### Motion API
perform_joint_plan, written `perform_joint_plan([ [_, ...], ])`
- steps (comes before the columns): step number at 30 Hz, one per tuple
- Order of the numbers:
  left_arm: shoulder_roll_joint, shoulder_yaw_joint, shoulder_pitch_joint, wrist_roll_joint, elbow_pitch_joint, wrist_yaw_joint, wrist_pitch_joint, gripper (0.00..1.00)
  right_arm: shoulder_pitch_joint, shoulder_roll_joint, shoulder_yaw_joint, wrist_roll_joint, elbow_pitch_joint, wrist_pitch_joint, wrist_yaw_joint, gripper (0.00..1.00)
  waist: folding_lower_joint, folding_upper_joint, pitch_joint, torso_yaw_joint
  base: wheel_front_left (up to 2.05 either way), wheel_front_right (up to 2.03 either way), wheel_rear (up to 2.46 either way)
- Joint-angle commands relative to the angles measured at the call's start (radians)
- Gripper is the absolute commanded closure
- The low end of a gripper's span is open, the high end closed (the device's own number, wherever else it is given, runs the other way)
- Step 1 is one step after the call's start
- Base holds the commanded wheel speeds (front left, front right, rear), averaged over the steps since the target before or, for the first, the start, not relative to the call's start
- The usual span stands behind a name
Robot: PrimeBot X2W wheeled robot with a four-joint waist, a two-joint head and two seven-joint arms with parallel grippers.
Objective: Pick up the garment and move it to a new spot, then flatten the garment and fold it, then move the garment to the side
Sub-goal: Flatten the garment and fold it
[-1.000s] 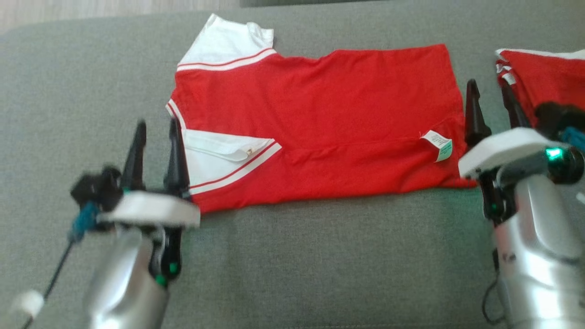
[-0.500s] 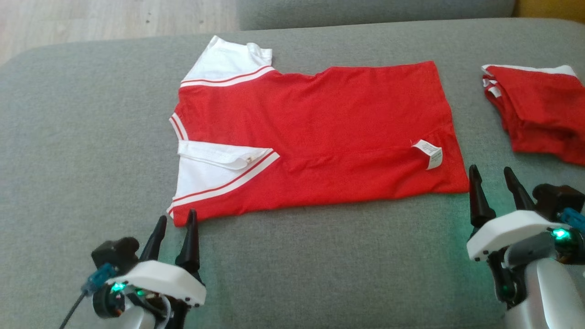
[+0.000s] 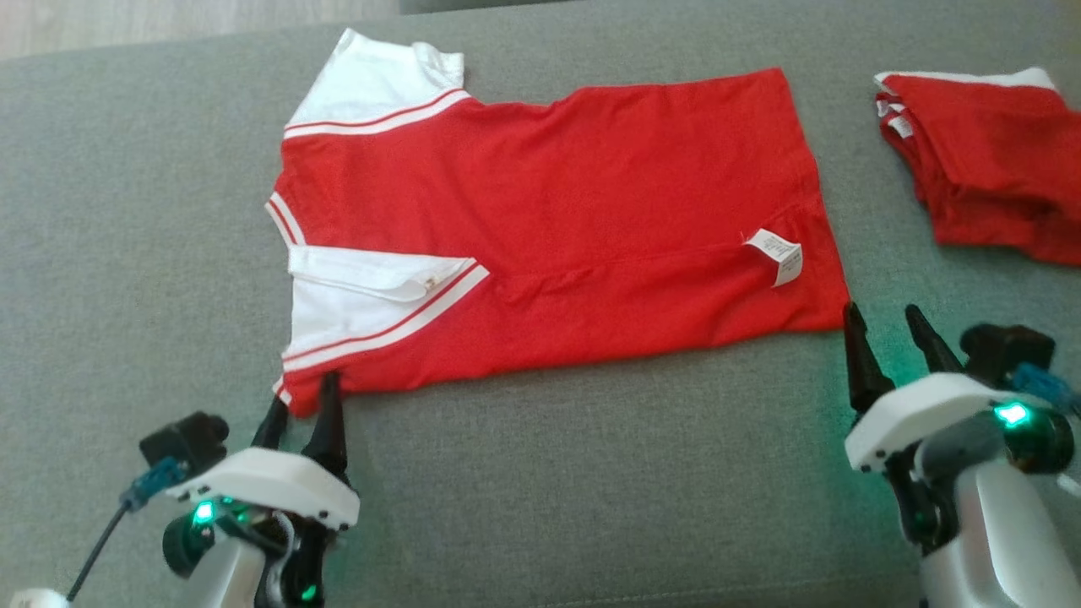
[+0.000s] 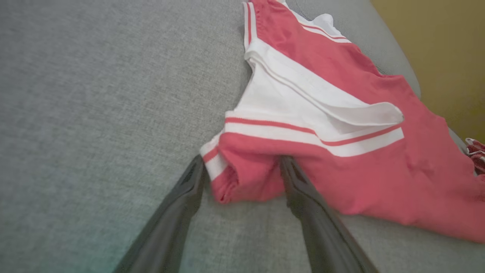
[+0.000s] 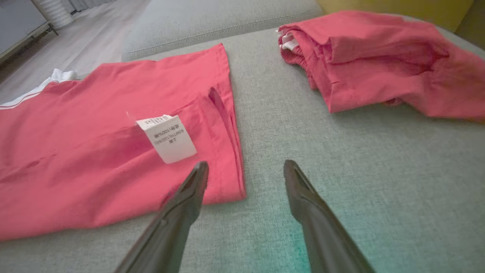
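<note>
The garment [image 3: 549, 228] is lying flat across the middle of the grey sofa cushion [image 3: 591, 473]. Its collar end is pointing to 9 o'clock and its hem to 3 o'clock in the head view. One white sleeve [image 3: 372, 295] is lying turned in over the body. A stack of folded red pieces [image 3: 988, 169] is sitting well apart at 2 o'clock.

The left hand [image 3: 304, 393] is waiting at 7 o'clock with its fingers spread, empty. In the left wrist view that hand [image 4: 242, 158] is straddling the garment's near shoulder corner, cloth bunching slightly between the fingers. The right hand [image 3: 882, 310] is waiting at 4 o'clock, also spread and empty. From its own wrist the right hand [image 5: 246, 163] is showing the hem corner just inside its left finger, with the label [image 5: 166, 138] lying just beyond at 11 o'clock.

This looks like the start of a fold, with both near corners being lined up for a pinch.
- The right hand probably wants nudging toward 9 o'clock so the hem corner sits centred, not at one fingertip.
- Both hands should be closing low on every layer of cloth and at about the same time.
- They should then be lifting level and carrying the edge toward 12 o'clock. An uneven pull is likely to skew the fold or pull the tucked sleeve open.
</note>
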Motion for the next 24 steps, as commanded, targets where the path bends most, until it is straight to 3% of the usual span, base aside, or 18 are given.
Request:
perform_joint_plan([
  [1, 0.005, 0.035, -0.029, -0.003, -0.014, -0.001, -0.004, 0.0, -0.048, -0.005, 0.027, -0.003, -0.029, 0.0, 0.007, 0.0, -0.0001, -0.0001, 0.004, -0.002, 0.0, 0.0, 0.0],
  [2, 0.003, 0.035, -0.033, -0.004, -0.009, -0.003, -0.006, 0.09, -0.059, -0.005, 0.027, -0.005, -0.015, 0.001, 0.007, 0.0, -0.0001, -0.0001, 0.007, -0.002, 0.0, 0.0, 0.0],
  [3, 0.0, 0.032, -0.04, -0.004, 0.0, -0.007, -0.011, 0.63, -0.083, -0.005, 0.028, -0.011, 0.02, 0.006, 0.007, 0.0, -0.0001, -0.0001, 0.013, 0.0, 0.0, 0.0, 0.0],
  [5, -0.003, 0.029, -0.046, -0.003, 0.007, -0.011, -0.015, 0.98, -0.106, -0.005, 0.032, -0.012, 0.058, 0.012, 0.007, 0.0, -0.0001, -0.0001, 0.016, 0.002, 0.0, 0.0, 0.0],
  [10, -0.004, 0.02, -0.056, 0.007, -0.001, -0.019, -0.038, 1.0, -0.15, -0.005, 0.054, 0.009, 0.161, 0.066, 0.007, 0.0, -0.0001, -0.0001, 0.017, 0.014, 0.0, 0.0, 0.0],
  [11, -0.004, 0.019, -0.057, 0.009, -0.005, -0.021, -0.044, 1.0, -0.158, -0.005, 0.056, 0.006, 0.176, 0.072, 0.007, 0.05, -0.0001, -0.0001, 0.016, 0.016, 0.0, 0.0, 0.0],
  [12, -0.003, 0.019, -0.058, 0.011, -0.011, -0.023, -0.05, 1.0, -0.165, -0.005, 0.059, 0.013, 0.19, 0.077, 0.007, 0.3, -0.0001, -0.0001, 0.014, 0.019, 0.0, 0.0, 0.0],
  [13, -0.003, 0.019, -0.059, 0.012, -0.017, -0.024, -0.055, 1.0, -0.172, -0.005, 0.061, 0.026, 0.202, 0.08, 0.007, 0.61, -0.0001, -0.0001, 0.011, 0.022, 0.0, 0.0, 0.0],
  [15, 0.001, 0.017, -0.06, 0.017, -0.03, -0.027, -0.064, 1.0, -0.185, -0.005, 0.062, 0.039, 0.216, 0.078, 0.007, 1.0, -0.0001, -0.0001, 0.004, 0.025, 0.0, 0.0, 0.0],
  [24, 0.037, 0.016, -0.072, 0.04, -0.146, -0.025, -0.07, 1.0, -0.235, -0.005, 0.019, 0.095, 0.194, 0.062, 0.007, 1.0, -0.0001, -0.0001, -0.061, 0.027, 0.0, 0.0, 0.0],
])
